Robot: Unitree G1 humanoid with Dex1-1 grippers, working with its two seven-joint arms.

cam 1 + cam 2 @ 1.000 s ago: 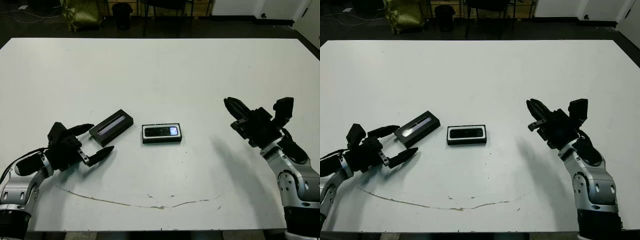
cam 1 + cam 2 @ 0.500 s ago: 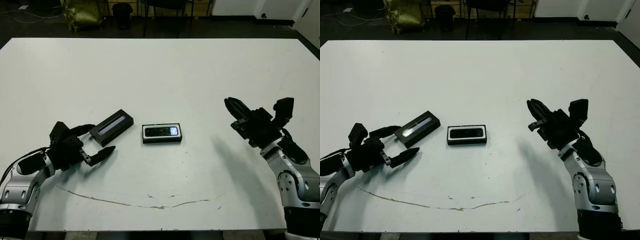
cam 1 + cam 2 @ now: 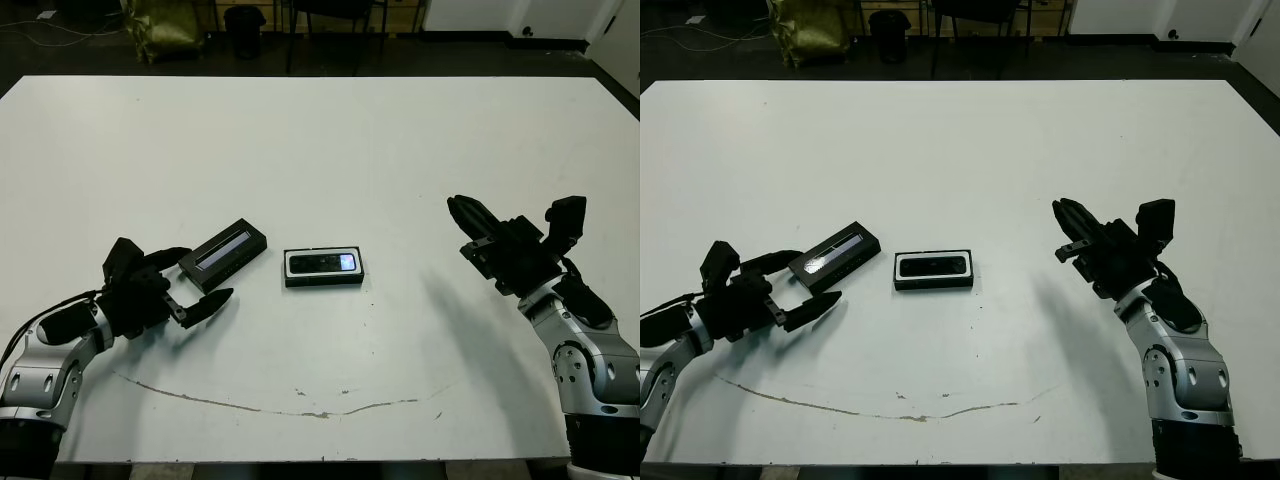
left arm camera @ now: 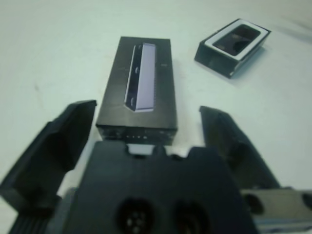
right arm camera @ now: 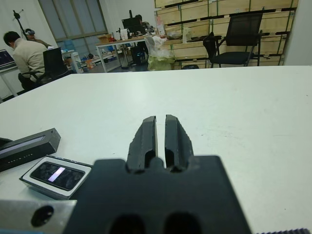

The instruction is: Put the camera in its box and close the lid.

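My left end effector [image 3: 190, 283] sat spread wide at about 8 o'clock on the table [image 3: 330, 150], its fingers straddling the near end of the lid [image 3: 223, 254] without gripping it. Just to the lid's 3 o'clock, apart from it, the box [image 3: 324, 267] lay open with the camera [image 3: 322, 263] inside. Well off at 3 o'clock, my right end effector [image 3: 470, 216] hovered clenched, fingers together, grasping nothing.

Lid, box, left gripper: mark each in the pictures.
lid [image 3: 224, 252], left eye view, on its bluish strip
box [image 3: 324, 280], left eye view, on its black front wall
left gripper [image 3: 200, 278], left eye view, midway between the tips of its open fingers
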